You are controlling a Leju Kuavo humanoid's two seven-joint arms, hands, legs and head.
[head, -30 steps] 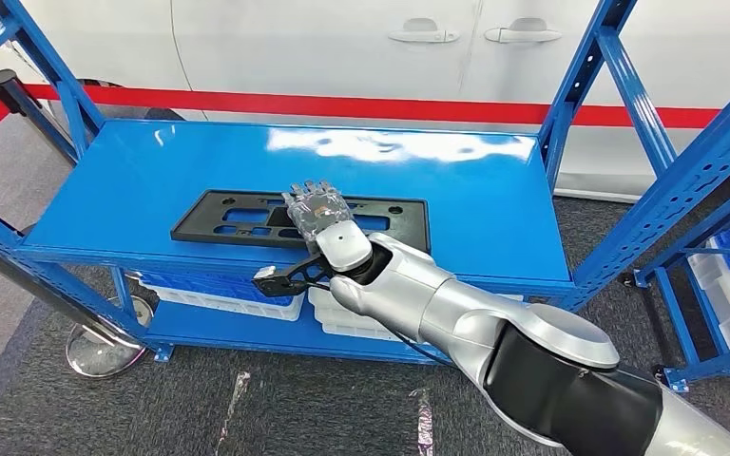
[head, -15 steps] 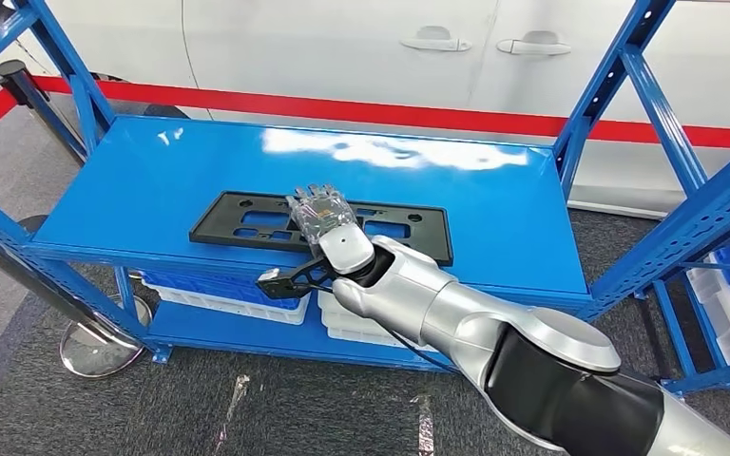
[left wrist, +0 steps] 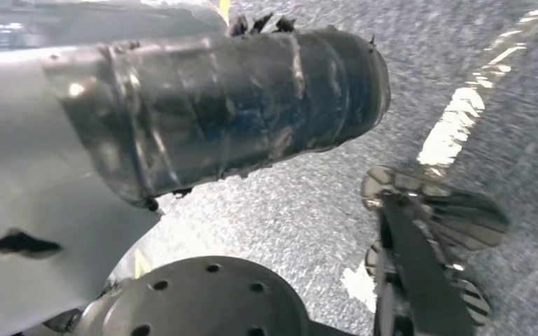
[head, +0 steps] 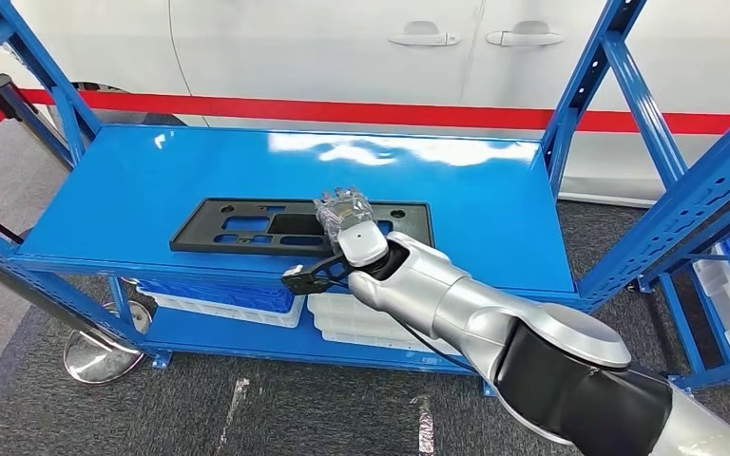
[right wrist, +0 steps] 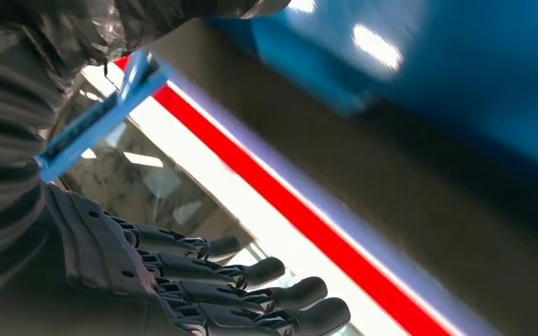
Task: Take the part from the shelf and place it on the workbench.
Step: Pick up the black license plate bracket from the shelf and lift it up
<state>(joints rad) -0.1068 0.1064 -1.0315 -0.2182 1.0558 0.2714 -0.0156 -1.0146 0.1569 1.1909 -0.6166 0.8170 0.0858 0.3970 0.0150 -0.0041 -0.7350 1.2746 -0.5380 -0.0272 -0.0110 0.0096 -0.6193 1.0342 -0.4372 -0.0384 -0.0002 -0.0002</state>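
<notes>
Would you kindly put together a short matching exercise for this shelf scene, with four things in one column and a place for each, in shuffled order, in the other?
Things:
1. black part
2. right hand
3. white trays
4. red stripe

Places:
A. on the lower shelf
B. lying flat on the blue shelf top
C. behind the rack, across the white car
D. over the right end of the part

Pairs: 1-B, 2-D, 3-A, 4-C
</notes>
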